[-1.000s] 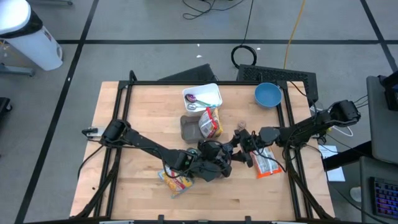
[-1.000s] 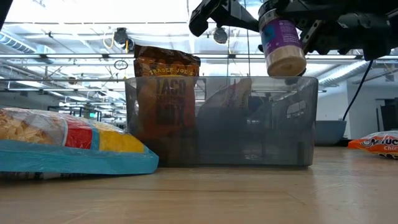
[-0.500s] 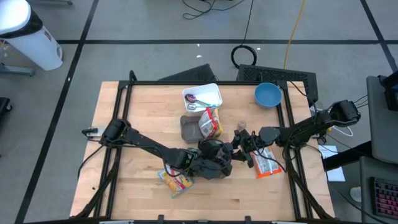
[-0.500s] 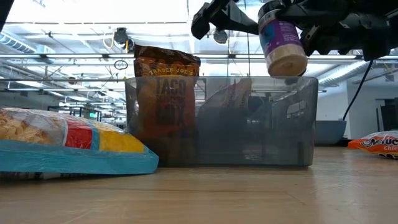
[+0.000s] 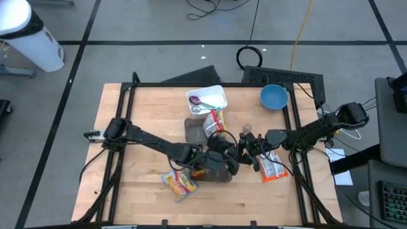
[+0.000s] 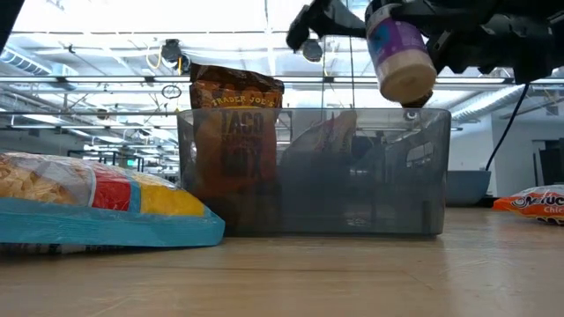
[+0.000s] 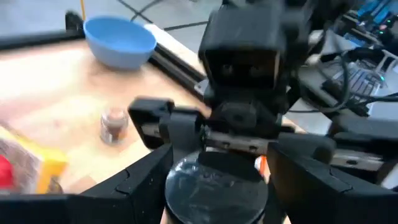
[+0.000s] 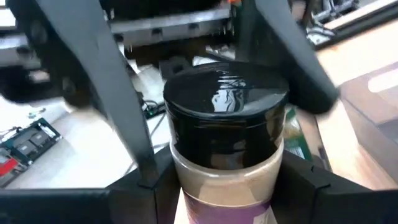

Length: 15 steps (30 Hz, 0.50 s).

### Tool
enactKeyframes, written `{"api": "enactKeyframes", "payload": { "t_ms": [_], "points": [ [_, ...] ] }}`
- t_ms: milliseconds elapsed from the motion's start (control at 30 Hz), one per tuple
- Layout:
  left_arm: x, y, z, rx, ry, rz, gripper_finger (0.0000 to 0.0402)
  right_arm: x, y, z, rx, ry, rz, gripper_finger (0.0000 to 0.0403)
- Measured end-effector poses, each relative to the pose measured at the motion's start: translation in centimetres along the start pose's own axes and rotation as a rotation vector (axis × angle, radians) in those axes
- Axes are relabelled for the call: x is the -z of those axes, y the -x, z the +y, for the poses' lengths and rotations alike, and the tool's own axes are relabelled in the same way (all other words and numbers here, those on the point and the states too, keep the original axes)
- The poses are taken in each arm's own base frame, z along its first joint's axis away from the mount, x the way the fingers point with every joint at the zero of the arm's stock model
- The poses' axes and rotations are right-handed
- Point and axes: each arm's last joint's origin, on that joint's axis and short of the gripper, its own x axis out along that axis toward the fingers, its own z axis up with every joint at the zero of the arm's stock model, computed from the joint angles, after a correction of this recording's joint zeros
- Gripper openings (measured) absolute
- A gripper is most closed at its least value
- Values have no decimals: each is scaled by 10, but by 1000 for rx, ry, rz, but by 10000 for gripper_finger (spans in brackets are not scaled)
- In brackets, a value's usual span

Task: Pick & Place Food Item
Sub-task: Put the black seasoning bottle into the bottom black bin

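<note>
A jar [image 6: 401, 57] with a black lid, purple label and beige contents hangs in the air over the right end of the grey bin [image 6: 313, 172]. My right gripper [image 5: 247, 151] is shut on it. My left gripper [image 5: 226, 156] is open; its fingers [image 7: 152, 180] stand on either side of the lid [image 7: 214, 186], and I cannot tell whether they touch it. A brown taco-shell bag [image 6: 236, 132] stands upright in the bin. My right gripper pinches the jar's body just below the lid [image 8: 224, 186] between its two fingers [image 8: 152, 186]. The fingers come from the table's right. The jar is lifted clear, tilted, with its lid end up.
A chip bag [image 5: 180, 184] lies near the front edge. An orange snack bag [image 5: 273, 166] lies at the right. A small spice jar [image 5: 247, 128], a white container [image 5: 206, 99] and a blue bowl [image 5: 273, 97] stand farther back.
My left gripper has moved toward the table's far edge and right, opening and starting to let go of the jar. The jar has tipped from nearly upright to tilted and has shifted slightly right, still clear above the bin.
</note>
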Motion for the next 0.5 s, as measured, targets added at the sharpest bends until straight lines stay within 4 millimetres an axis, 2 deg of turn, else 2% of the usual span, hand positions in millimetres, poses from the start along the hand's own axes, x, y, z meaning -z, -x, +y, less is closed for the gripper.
{"api": "enactKeyframes", "payload": {
  "t_ms": [200, 400, 500],
  "points": [
    [-53, 43, 0, -20, -51, -60, 266, 1, 0, -1, 17, 10, 9, 181],
    [-81, 86, 3, -85, -78, -105, 266, 2, 0, -2, 21, 69, 13, 179],
    [-87, 102, 0, -98, -70, -131, 266, 0, -5, -2, 44, 106, 18, 180]
  ]
}}
